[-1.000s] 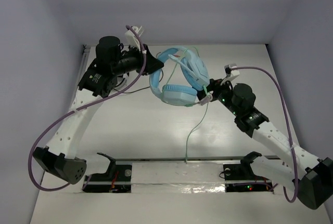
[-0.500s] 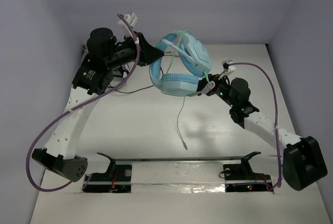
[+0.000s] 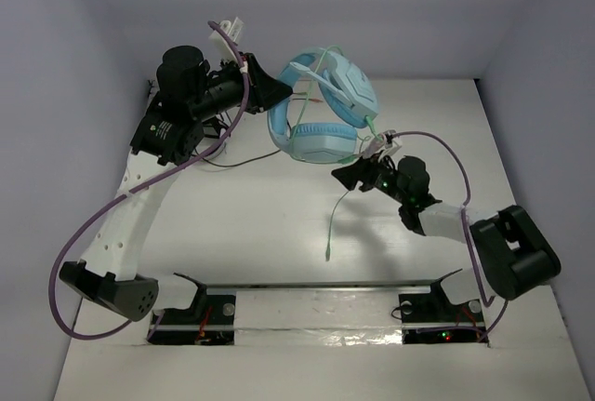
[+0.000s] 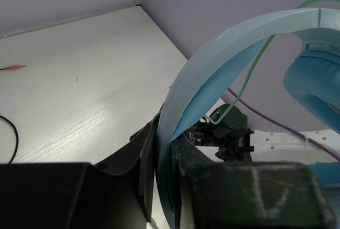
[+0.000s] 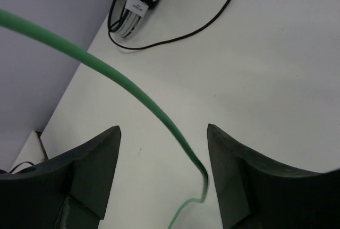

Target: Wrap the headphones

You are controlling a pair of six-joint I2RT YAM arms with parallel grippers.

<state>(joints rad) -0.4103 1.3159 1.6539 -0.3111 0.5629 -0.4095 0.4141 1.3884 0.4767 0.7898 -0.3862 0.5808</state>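
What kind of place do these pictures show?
Probably a robot test booth in a laboratory: a white table closed in by plain lilac walls, with a left arm and a right arm mounted at its near edge.

Bright, even light falls from above in the top view, washing the white surface (image 3: 232,224) almost to pure white and tinting the walls lavender. Soft-edged shadows lie on it just below the headphones (image 3: 321,136), right of centre, and a glare strip runs along the lower edge. In the left wrist view the left tool (image 4: 166,149) at the bottom is black, underexposed and out of focus. In the right wrist view the cable (image 5: 133,88) blurs toward the upper left, and the right tool (image 5: 162,133) shows as dim, soft silhouettes.
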